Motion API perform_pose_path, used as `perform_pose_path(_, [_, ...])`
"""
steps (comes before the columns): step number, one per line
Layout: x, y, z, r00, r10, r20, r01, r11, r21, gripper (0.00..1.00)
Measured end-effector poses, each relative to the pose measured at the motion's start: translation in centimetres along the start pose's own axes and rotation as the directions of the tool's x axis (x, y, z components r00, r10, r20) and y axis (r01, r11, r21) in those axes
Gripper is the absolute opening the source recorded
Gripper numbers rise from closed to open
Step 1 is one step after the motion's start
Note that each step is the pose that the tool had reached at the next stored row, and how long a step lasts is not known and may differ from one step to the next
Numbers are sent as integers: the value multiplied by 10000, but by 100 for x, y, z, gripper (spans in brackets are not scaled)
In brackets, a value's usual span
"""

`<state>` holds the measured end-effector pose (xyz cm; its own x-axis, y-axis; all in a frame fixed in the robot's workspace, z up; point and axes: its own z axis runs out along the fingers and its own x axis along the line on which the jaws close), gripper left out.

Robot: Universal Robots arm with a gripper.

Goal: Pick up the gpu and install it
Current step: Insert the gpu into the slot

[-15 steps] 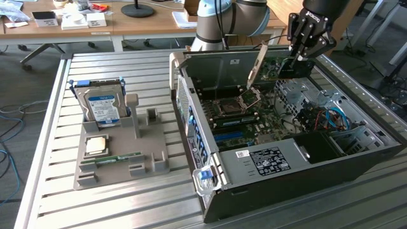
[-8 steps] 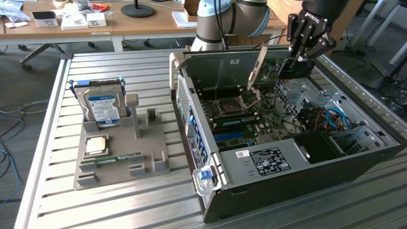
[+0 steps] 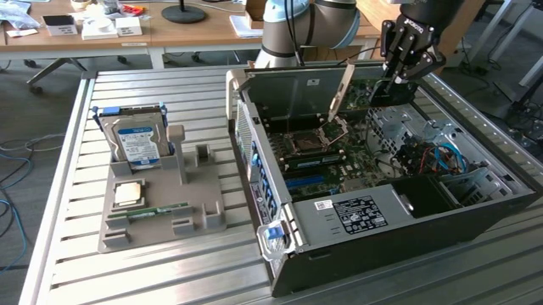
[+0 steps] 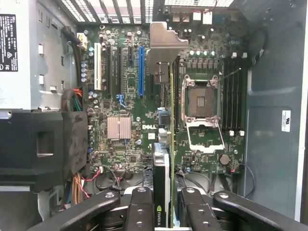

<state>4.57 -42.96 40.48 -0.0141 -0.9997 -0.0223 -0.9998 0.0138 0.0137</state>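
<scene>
Clamped on the gpu [image 3: 392,95], the gripper [image 3: 397,79] is hovering in the upper right of the exterior view, over the far end of the open computer case [image 3: 407,248]. Pickup looks done; the install step is under way, the card apparently not seated. Seating is calling for its lower edge to line up squarely with a slot. The wrist view is giving that alignment: the gpu [image 4: 162,163] edge-on, between the blue slot [image 4: 141,70] and the CPU socket [image 4: 202,103]. The exterior view is giving height above the motherboard [image 3: 322,165].
</scene>
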Motion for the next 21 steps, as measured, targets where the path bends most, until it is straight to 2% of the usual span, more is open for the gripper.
perform_pose_path(21, [2, 26, 58, 10000, 0, 2, 0, 10000, 2, 27])
